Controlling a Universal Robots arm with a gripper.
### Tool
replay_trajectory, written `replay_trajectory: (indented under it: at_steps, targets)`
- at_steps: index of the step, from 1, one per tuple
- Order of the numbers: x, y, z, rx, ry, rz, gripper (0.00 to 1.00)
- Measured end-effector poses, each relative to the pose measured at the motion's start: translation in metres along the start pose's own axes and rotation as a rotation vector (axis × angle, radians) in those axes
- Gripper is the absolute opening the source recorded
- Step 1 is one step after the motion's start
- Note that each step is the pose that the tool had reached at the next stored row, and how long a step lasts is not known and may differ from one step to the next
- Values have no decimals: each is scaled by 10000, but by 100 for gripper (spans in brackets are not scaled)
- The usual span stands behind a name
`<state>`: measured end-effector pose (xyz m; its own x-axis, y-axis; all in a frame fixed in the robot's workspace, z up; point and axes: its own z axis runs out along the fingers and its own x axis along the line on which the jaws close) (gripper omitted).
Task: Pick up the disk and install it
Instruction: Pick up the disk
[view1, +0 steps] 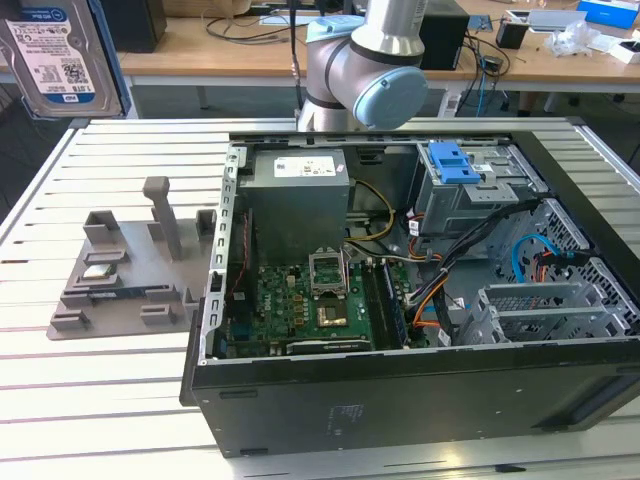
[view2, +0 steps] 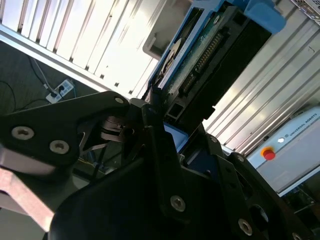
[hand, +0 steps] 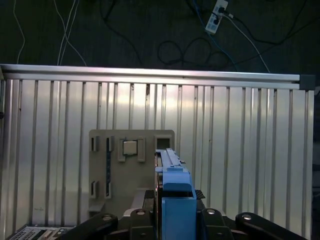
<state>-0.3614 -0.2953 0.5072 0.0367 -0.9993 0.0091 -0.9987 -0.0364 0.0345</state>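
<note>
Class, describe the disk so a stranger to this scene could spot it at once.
From the open computer case on the slatted table, look to the exterior view's upper left corner. The disk is there, label facing the camera. Unlike the blue-handled grey drive cage inside the case, it is a flat silver slab with a white and blue label in a bright blue frame.

The disk (view1: 58, 55), at the exterior view's far left, carries a white and blue label (view1: 65, 75) with barcodes, its print too small to make out. A white sticker (view1: 300, 166) sits on the power supply box (view1: 300, 205). Faint white marks (view1: 350, 413), perhaps a diagram, show on the computer case's (view1: 450, 390) near wall. In the second wrist view a pale box (view2: 295, 145) bears dark print.
</note>
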Motion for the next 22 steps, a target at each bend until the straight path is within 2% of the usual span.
replay_trajectory:
  at_steps: [12,17,19,22]
  targets:
    - [2,6,-174,0,-5,-1,37]
    - [3,6,-174,1,-19,-1,37]
    - [27,-8,-174,3,-75,-3,37]
    - [120,-61,-175,-2,-82,-4,37]
